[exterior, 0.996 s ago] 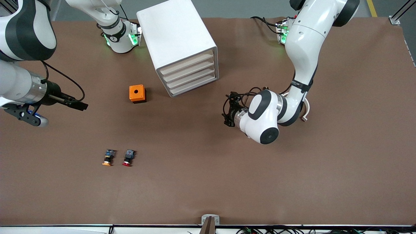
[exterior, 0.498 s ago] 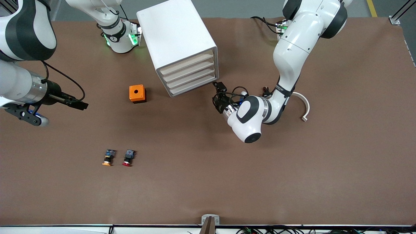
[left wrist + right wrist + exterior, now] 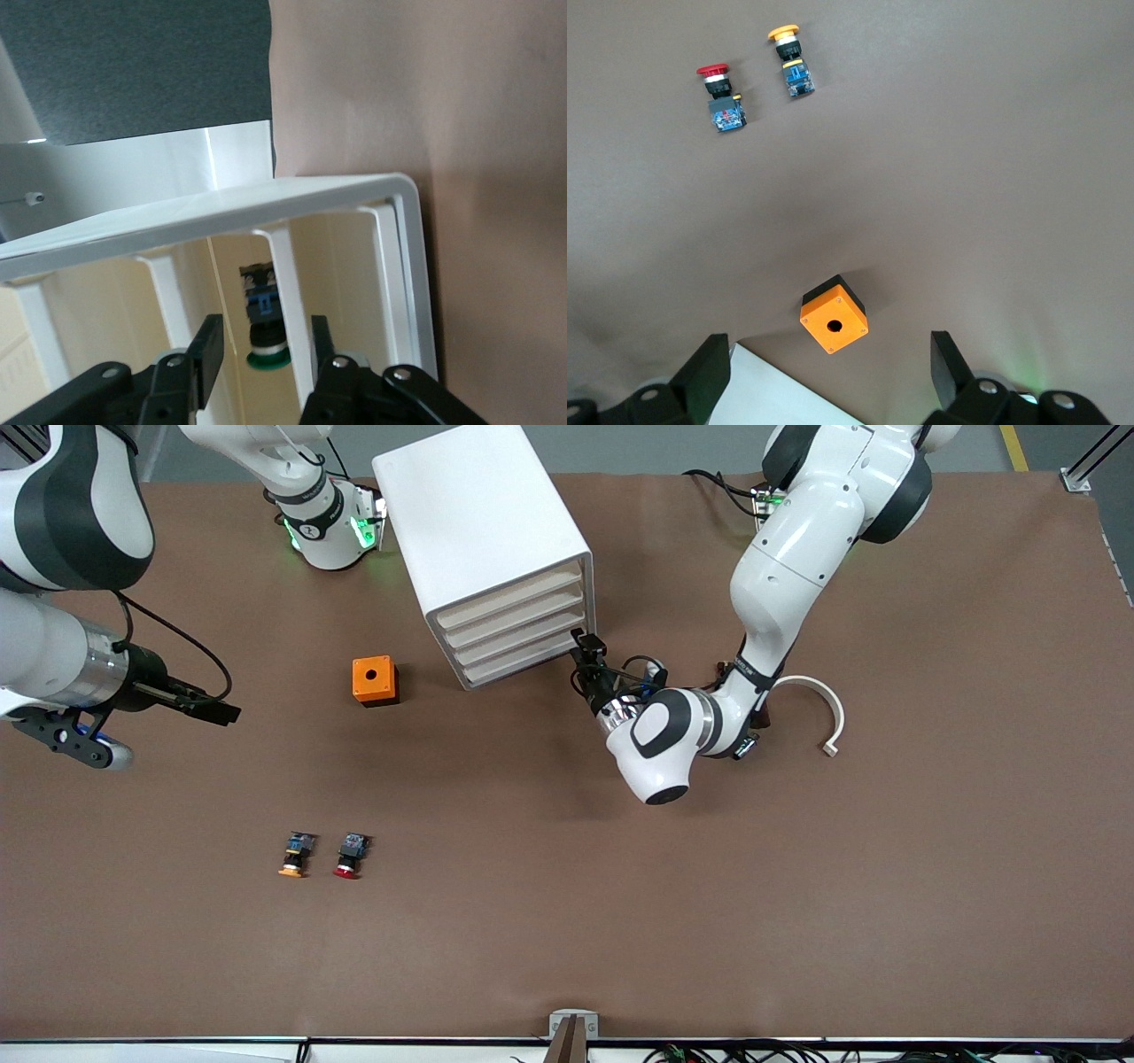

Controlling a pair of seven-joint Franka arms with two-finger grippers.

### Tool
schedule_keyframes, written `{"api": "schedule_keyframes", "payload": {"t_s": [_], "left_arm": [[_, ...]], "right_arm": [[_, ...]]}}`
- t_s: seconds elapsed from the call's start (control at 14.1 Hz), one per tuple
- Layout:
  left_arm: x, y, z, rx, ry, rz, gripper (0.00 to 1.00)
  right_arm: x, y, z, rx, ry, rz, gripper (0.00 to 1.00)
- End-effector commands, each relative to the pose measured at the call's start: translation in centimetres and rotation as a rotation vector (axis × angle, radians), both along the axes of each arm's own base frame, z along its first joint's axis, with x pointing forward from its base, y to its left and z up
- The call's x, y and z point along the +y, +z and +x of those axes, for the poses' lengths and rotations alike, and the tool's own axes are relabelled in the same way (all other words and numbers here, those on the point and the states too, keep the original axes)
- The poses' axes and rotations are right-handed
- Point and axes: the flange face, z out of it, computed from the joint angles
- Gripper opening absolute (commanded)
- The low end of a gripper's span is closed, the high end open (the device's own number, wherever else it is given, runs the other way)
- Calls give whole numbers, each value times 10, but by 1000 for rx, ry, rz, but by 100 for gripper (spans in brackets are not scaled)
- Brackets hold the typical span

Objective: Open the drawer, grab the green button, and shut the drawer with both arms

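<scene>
Reaching in from the upper right of the front frame, the left arm's small black two-finger gripper (image 3: pixel 586 646) sits at the corner of the big white four-drawer cabinet (image 3: pixel 483 531), level with the lower cream-fronted shallow drawers (image 3: pixel 523 654), all of which appear closed from the front view. In the left wrist view the gripper's fingers (image 3: pixel 208 354) are spread apart, bracketing one white rib of the cabinet front; nothing is held between them. Through that gap, in the lower middle of the left wrist frame, lies the small push button with green round cap, black body and bluish rear block (image 3: pixel 264 326), inside the cabinet; which drawer holds it cannot be told. The right arm waits at the left edge of the front frame, its black gripper (image 3: pixel 213 710) over bare brown table, fingers (image 3: pixel 704 376) spread wide, empty. Centre-left in the front frame: orange square box with a round hole (image 3: pixel 375 680). Lower left: orange-capped push button (image 3: pixel 295 855) just beside red-capped push button (image 3: pixel 351 855). A curved white arc piece (image 3: pixel 824 708) lies on the table at right.
</scene>
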Motion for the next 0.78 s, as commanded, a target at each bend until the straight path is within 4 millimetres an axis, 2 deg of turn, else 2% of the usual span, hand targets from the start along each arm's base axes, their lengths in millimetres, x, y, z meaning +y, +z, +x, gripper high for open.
{"api": "schedule_keyframes", "payload": {"t_s": [0.0,0.21,0.36,0.5,0.71], "left_arm": [[-5,-13,-9,62,7,24,47],[-17,-19,-29,90,-16,25,45],[-21,-24,-34,102,-18,25,45],[-31,-33,-50,119,-41,36,44],[-36,-34,-58,122,-58,39,36]], "right_arm": [[4,6,-2,-4,-31,5,100],[11,6,-2,-5,-38,1,100],[10,6,-2,-5,-41,0,100],[11,6,-3,-3,-50,-2,100],[39,7,-5,-6,-84,-18,100]]}}
